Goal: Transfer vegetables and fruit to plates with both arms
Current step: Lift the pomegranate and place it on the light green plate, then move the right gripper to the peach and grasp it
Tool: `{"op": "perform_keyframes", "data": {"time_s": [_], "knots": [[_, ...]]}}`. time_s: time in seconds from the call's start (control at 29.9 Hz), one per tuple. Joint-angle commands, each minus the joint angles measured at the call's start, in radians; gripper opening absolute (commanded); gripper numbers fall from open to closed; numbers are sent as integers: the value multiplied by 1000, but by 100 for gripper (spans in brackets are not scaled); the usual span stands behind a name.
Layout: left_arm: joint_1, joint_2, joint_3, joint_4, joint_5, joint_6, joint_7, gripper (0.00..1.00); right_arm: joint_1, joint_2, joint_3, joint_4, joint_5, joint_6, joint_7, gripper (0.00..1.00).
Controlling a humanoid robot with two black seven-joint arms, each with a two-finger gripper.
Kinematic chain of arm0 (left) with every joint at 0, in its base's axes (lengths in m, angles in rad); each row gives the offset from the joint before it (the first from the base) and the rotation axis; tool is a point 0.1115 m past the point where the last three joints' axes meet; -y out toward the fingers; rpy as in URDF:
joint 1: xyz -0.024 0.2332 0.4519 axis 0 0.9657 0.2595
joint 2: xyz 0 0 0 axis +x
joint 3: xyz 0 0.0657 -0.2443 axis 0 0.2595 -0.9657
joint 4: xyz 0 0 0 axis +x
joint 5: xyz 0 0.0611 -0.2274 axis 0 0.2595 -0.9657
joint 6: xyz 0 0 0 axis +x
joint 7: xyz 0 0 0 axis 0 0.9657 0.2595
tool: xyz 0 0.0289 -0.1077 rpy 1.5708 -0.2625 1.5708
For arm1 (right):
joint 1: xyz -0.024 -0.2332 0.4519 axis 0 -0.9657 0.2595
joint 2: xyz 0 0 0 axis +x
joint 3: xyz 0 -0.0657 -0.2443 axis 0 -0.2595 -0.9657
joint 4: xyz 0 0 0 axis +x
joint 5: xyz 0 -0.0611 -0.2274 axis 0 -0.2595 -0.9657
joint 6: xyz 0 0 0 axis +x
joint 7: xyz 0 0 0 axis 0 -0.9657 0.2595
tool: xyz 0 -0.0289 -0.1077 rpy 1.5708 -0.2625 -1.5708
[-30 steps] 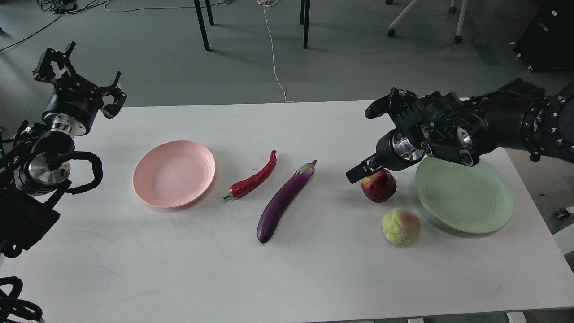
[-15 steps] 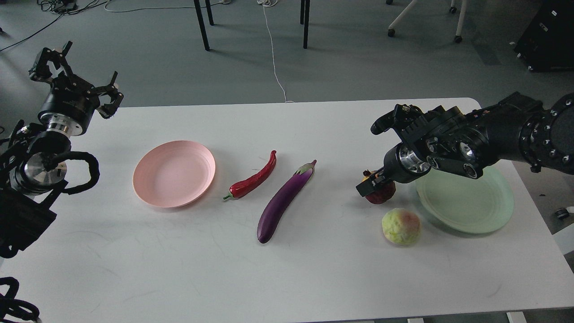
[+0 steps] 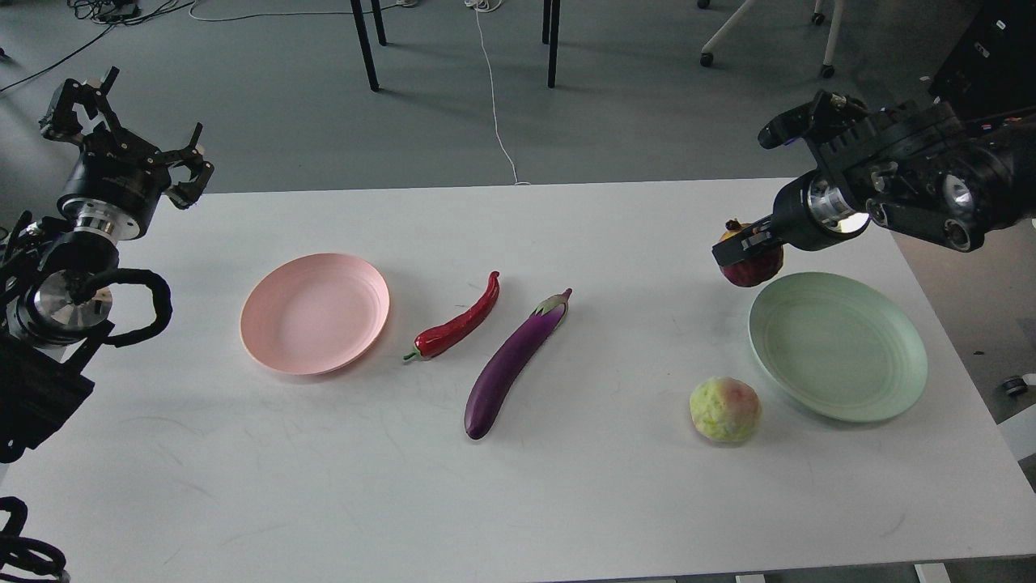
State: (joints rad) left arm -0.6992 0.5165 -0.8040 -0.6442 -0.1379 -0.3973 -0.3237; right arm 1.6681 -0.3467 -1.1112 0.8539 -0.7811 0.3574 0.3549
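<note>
My right gripper (image 3: pixel 749 247) is shut on the dark red pomegranate (image 3: pixel 754 267) and holds it in the air above the table, just beyond the far left rim of the mint green plate (image 3: pixel 838 345). The yellow-green fruit (image 3: pixel 724 409) lies on the table near that plate's left side. The purple eggplant (image 3: pixel 512 363) and the red chili pepper (image 3: pixel 459 321) lie side by side at mid-table. The pink plate (image 3: pixel 314 312) is bare, left of the pepper. My left gripper (image 3: pixel 121 138) is open and empty, raised off the table's far left corner.
The white table (image 3: pixel 518 502) has its far edge just behind my right gripper. Beyond it are a grey floor, black chair legs (image 3: pixel 366 44) and a white cable (image 3: pixel 494 97).
My right gripper closed on the pomegranate, lifted it off the table and carried it up and to the right, toward the green plate's far rim. The left arm drifted slightly left.
</note>
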Motion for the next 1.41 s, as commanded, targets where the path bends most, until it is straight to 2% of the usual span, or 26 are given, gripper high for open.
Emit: {"op": "perform_keyframes", "data": {"time_s": [0.0,0.23,0.5,0.54,0.74,1.0,1.17,1.37], "knots": [[0,14,0,0,0,-2,0,99,-80,-102,16,-19,-17,-2,1,58],[1,16,2,0,1,-2,2,99,-194,-161,25,-55,-21,-15,1,60],[1,17,2,0,1,-2,0,99,-232,-163,27,-81,-18,-35,1,95],[3,17,2,0,1,-2,0,99,-229,-164,27,-81,-20,-35,3,96],[3,19,2,0,1,-2,0,99,-148,-169,30,-30,-21,-34,3,98],[1,20,2,0,1,2,0,99,82,-92,70,282,-21,-38,3,98],[3,49,2,0,0,2,0,99,93,-9,51,323,-36,-41,3,97],[9,79,0,0,-3,-3,-2,99,81,34,-1,384,-69,-63,4,94]]}}
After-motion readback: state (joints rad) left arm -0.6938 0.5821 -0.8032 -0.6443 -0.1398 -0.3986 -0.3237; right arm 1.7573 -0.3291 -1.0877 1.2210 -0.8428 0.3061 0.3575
